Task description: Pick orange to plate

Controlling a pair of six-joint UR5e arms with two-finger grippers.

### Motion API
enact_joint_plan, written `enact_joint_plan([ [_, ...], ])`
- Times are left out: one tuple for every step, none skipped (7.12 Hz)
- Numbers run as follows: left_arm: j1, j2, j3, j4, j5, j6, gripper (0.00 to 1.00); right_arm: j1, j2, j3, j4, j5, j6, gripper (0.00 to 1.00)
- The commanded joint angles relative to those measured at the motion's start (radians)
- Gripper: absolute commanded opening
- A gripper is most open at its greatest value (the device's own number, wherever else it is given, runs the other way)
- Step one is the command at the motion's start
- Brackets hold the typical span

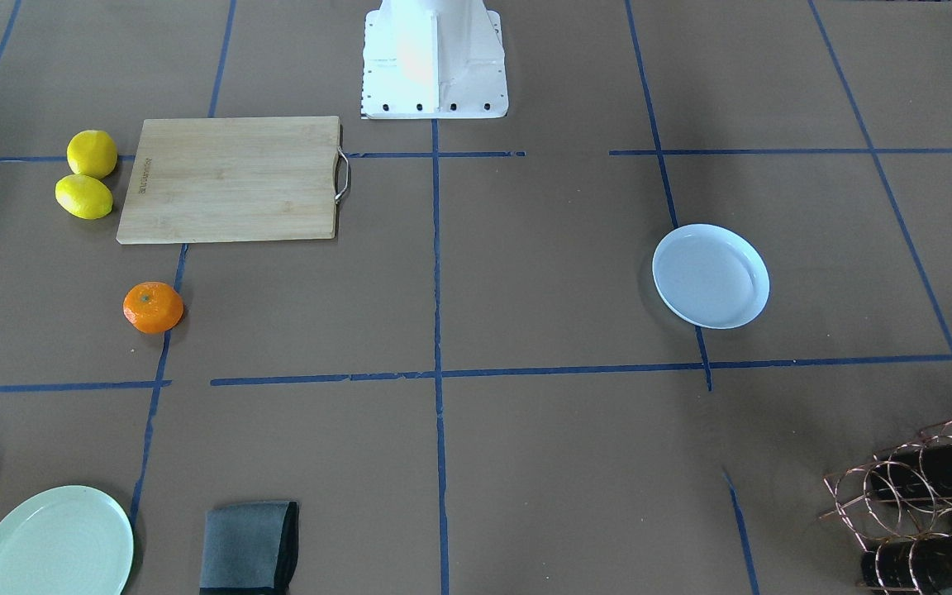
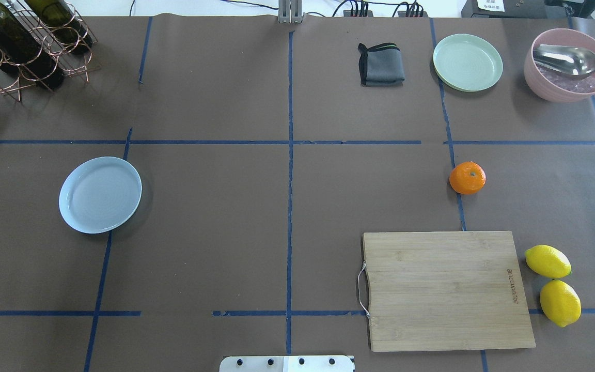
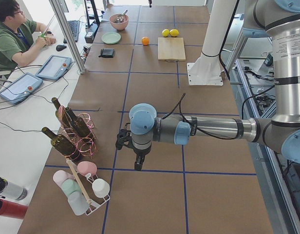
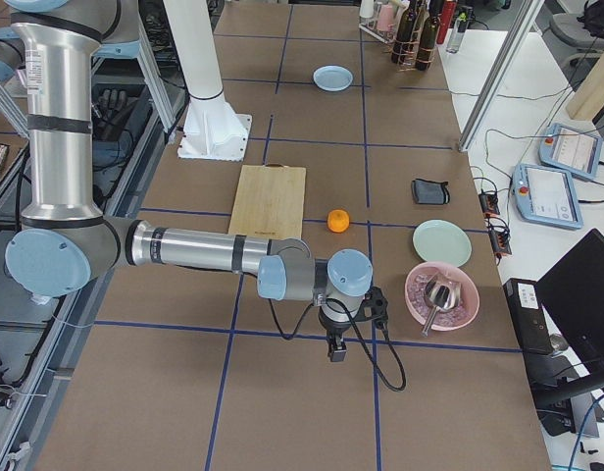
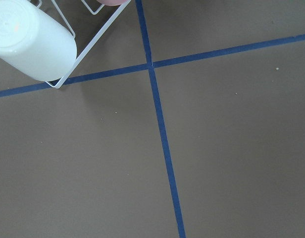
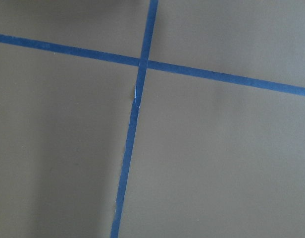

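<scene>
The orange point(image 2: 467, 177) lies on the brown table, just beyond the far corner of a wooden cutting board point(image 2: 447, 290); it also shows as the orange point(image 1: 153, 307). The pale blue-white plate point(image 2: 100, 194) sits empty on the opposite side of the table, seen also as the plate point(image 1: 711, 276). Neither gripper appears in the overhead or front views. My left gripper point(image 3: 139, 165) hangs low beyond the table's left end zone, near the bottle rack. My right gripper point(image 4: 335, 350) hangs low near the pink bowl. Both are open. Both wrist views show table and blue tape, and the left one also shows a white cup on a rack.
Two yellow lemons point(image 2: 553, 284) lie beside the board. A pale green plate point(image 2: 467, 62), a folded grey cloth point(image 2: 380, 64) and a pink bowl with a spoon point(image 2: 566, 70) line the far edge. A wine-bottle rack point(image 2: 16, 44) stands far left. A cup rack point(image 3: 82, 187) is near the left gripper.
</scene>
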Motion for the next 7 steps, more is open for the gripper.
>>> enact_joint_plan([
  [0.0,0.0,-0.013,0.0,-0.004,0.0,1.0,0.0,0.0,0.0,0.0,0.0,0.0,1.0],
  [0.0,0.0,-0.014,0.0,-0.006,0.0,1.0,0.0,0.0,0.012,0.0,0.0,-0.002,1.0],
  [0.0,0.0,-0.013,-0.003,-0.003,0.0,1.0,0.0,-0.002,0.032,0.0,0.0,0.0,1.0],
  [0.002,0.0,-0.011,-0.026,0.005,-0.002,1.0,-0.005,-0.002,0.032,0.0,0.006,0.0,1.0],
  [0.005,-0.003,-0.013,-0.069,0.005,-0.003,1.0,-0.023,0.0,0.041,0.0,0.012,0.0,1.0],
  [0.006,-0.041,-0.005,-0.127,0.007,-0.005,1.0,-0.026,0.0,0.092,0.0,0.017,0.0,1.0],
  [0.006,-0.076,0.004,-0.174,0.0,-0.009,1.0,-0.026,0.0,0.162,0.002,0.012,0.0,1.0],
])
